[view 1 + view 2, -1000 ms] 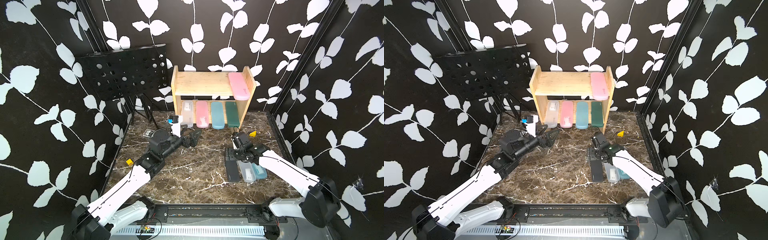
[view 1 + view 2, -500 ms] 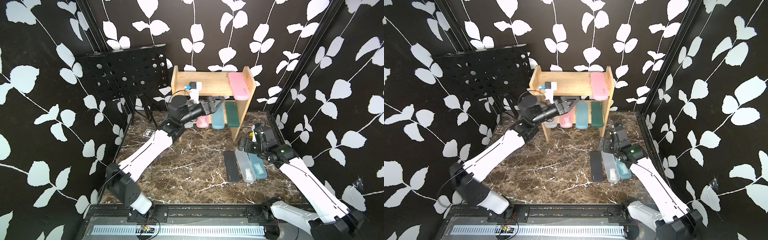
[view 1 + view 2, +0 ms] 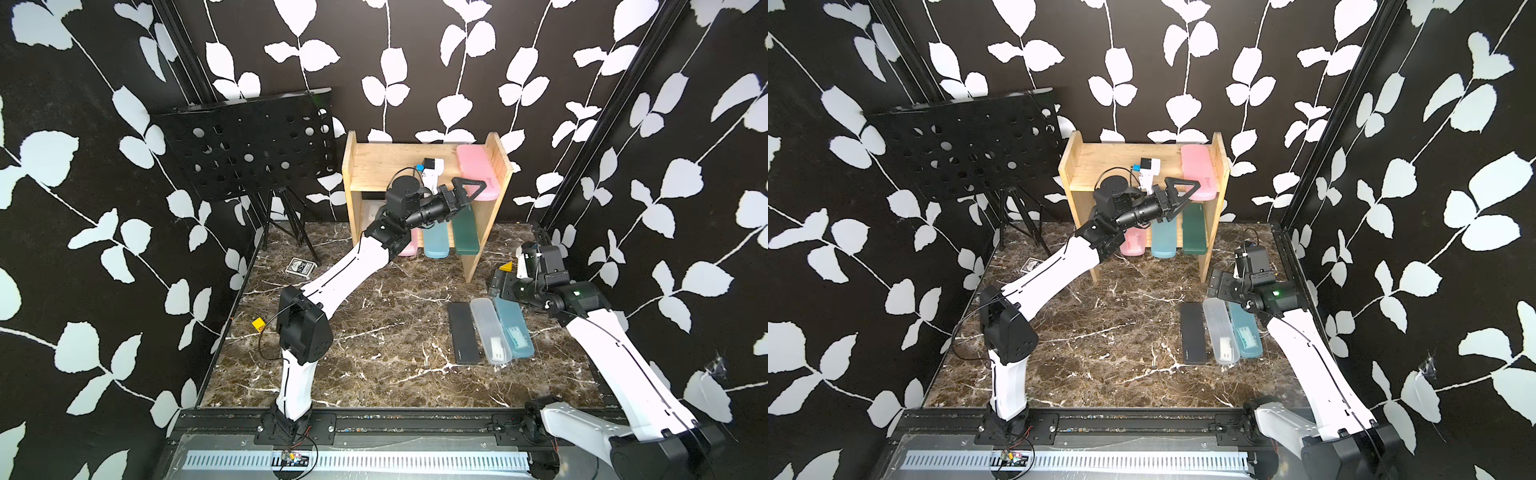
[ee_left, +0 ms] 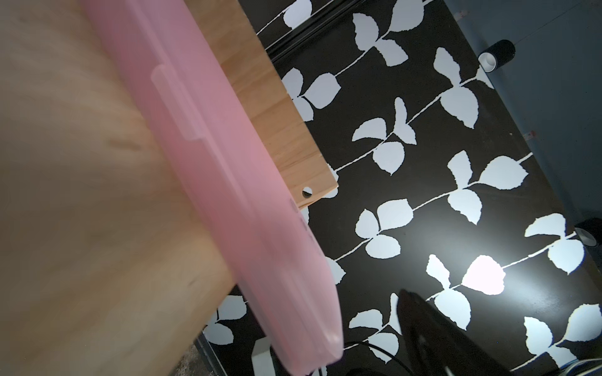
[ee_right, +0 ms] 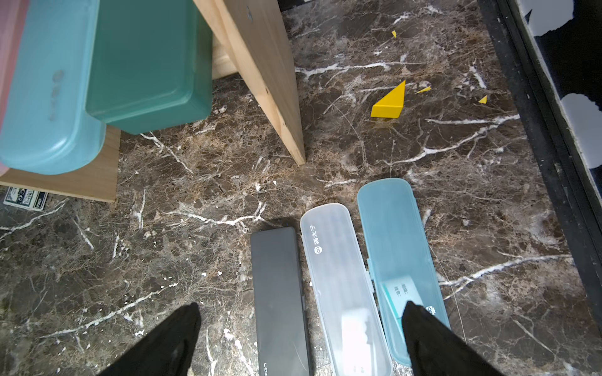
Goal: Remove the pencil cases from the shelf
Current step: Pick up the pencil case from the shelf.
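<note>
Your left pincer [image 3: 473, 190] spread, frosted pink rounded plastic case [image 3: 473, 164] beside it on pale wooden shelf [image 3: 386, 166], your right pincer [image 5: 299, 314] spread above matte black case [image 5: 278, 276], clear case [image 5: 335, 260], teal case [image 5: 391, 234].

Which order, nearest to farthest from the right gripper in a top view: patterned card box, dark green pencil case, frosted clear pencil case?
1. The frosted clear pencil case, on the table beside the right gripper.
2. The dark green pencil case, on the shelf, lower tier.
3. The patterned card box, across the table by the music stand.
</note>
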`<state>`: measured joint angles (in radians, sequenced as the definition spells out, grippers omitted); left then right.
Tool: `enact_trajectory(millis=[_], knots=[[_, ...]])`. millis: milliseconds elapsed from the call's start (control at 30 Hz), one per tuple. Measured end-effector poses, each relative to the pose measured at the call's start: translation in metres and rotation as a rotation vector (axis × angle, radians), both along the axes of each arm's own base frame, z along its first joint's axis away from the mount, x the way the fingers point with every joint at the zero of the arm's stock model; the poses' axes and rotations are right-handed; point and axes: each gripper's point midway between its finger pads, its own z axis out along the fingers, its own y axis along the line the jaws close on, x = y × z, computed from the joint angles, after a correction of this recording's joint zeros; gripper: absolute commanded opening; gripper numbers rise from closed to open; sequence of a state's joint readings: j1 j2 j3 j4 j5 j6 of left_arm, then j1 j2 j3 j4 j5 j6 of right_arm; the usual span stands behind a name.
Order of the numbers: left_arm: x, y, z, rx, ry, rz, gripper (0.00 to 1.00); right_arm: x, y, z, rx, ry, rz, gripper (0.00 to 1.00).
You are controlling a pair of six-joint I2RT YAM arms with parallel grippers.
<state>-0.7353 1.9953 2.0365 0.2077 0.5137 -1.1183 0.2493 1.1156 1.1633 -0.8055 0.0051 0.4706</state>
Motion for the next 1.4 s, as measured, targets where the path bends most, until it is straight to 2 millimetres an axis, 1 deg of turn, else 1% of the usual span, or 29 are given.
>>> enact_trajectory(millis=[100, 233, 333, 400, 567, 667, 733, 767, 833, 933, 1000, 1033, 1167, 1267, 1333, 1400], knots=[[0.001, -0.005, 0.009, -0.01, -0.004, -0.006, 0.93, 0.005, -0.002, -0.003, 0.008, 0.016, 0.008, 1.0], [0.005, -0.013, 0.004, -0.001, 0.014, -0.01, 0.88, 0.008, -0.005, -0.008, 0.021, 0.039, 0.015, 1.0], [0.009, -0.016, -0.002, 0.004, 0.026, -0.006, 0.81, 0.009, -0.006, -0.009, 0.033, 0.045, 0.02, 1.0], [0.012, -0.018, -0.006, 0.006, 0.032, -0.003, 0.73, 0.009, -0.006, -0.009, 0.037, 0.045, 0.024, 1.0], [0.013, -0.018, -0.007, 0.013, 0.042, 0.004, 0.55, 0.008, -0.005, -0.009, 0.047, 0.047, 0.032, 1.0], [0.011, -0.019, -0.004, 0.002, 0.041, 0.001, 0.44, 0.006, -0.006, -0.009, 0.049, 0.052, 0.029, 1.0], [0.011, -0.018, -0.002, -0.004, 0.041, 0.0, 0.41, 0.005, -0.007, -0.009, 0.049, 0.053, 0.027, 1.0], [0.011, -0.018, -0.002, -0.007, 0.041, 0.0, 0.38, 0.004, -0.008, -0.008, 0.049, 0.053, 0.026, 1.0], [0.011, -0.019, -0.002, -0.011, 0.038, -0.001, 0.29, 0.003, -0.008, -0.007, 0.05, 0.05, 0.027, 1.0], [0.01, -0.019, -0.007, -0.008, 0.03, -0.003, 0.13, 0.001, -0.008, -0.004, 0.053, 0.043, 0.028, 1.0], [0.006, -0.017, -0.006, -0.016, 0.03, -0.005, 0.03, -0.001, -0.008, -0.002, 0.054, 0.036, 0.028, 1.0], [0.005, -0.016, -0.007, -0.013, 0.034, -0.006, 0.0, -0.002, -0.008, -0.001, 0.056, 0.034, 0.03, 1.0], [-0.001, -0.01, -0.011, -0.002, 0.029, -0.003, 0.0, -0.006, -0.007, 0.006, 0.068, 0.01, 0.035, 0.99], [-0.01, -0.002, -0.016, 0.02, 0.005, 0.004, 0.0, -0.011, -0.004, 0.015, 0.076, -0.015, 0.046, 1.0], [-0.017, 0.007, -0.021, 0.042, -0.02, 0.015, 0.0, -0.015, 0.002, 0.026, 0.074, -0.041, 0.064, 1.0], [-0.028, 0.019, -0.031, 0.08, -0.059, 0.032, 0.0, -0.018, 0.015, 0.051, 0.086, -0.097, 0.101, 0.99]])
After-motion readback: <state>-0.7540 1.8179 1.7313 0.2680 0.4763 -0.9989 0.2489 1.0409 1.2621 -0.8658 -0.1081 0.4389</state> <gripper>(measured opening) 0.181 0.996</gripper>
